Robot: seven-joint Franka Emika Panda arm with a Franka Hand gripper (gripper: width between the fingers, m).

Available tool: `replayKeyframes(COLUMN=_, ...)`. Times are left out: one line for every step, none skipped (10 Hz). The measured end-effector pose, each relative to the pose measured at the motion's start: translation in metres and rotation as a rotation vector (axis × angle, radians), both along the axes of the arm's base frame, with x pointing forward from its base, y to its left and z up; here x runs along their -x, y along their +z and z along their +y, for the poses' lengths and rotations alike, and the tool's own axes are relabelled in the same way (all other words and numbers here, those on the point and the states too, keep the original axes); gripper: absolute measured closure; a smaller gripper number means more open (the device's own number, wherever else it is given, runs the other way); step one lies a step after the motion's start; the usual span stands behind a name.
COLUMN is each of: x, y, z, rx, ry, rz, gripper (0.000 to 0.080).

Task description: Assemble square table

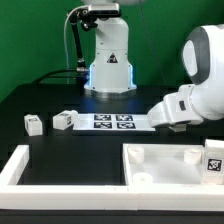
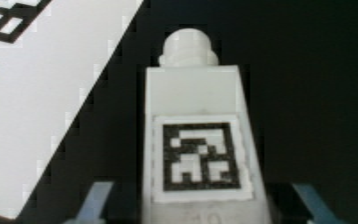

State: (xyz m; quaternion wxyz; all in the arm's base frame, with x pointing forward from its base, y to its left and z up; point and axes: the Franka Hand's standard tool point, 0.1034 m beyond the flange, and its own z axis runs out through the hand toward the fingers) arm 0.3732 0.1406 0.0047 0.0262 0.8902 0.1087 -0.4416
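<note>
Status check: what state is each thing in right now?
Gripper: closed, fingers straddling a leg.
Straddled leg: lying flat, tag up, gripped.
Second leg: loose on table, by marker board.
Third leg: loose on table, farther off.
Tabletop: lying flat, one leg fitted.

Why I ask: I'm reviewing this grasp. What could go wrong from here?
1. The pincer flanks the leg near the end opposite its rounded tip, so the leg may tilt when lifted.
2. One finger sits close to the marker board; it could catch the board's edge.
</note>
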Motion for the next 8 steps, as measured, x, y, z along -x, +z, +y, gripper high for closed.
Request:
replayKeyframes(x=0.0, y=0.0, z=0.0, rx=0.0, ry=0.0, rz=0.0, gripper=0.0511)
replayKeyframes(x=0.0, y=0.0, z=0.0, rx=0.0, ry=0.0, rz=0.0, gripper=0.0511)
replayKeyframes(x=0.0, y=0.0, z=0.0, rx=0.0, ry=-0.001, rz=0.0, gripper=0.0511)
replayKeyframes(x=-0.004, y=0.004, z=-0.002, rx=-0.008, ry=-0.001, rz=0.002, gripper=0.0511)
replayKeyframes(x=-0.026, y=0.025, z=-0.009, rx=-0.027, ry=-0.015, rz=0.001, gripper=0.0511)
replayKeyframes(x=-0.049, y=0.049, z=-0.02, rx=-0.035, ry=-0.059, rz=-0.029, gripper=0.051)
replayKeyframes(x=-0.056, y=0.071, z=-0.031, rx=-0.038, ry=-0.064, rz=-0.013, gripper=0.0509)
replayKeyframes(x=-0.06, y=0.085, z=-0.038, rx=-0.032, ry=-0.076, rz=0.006, gripper=0.0509)
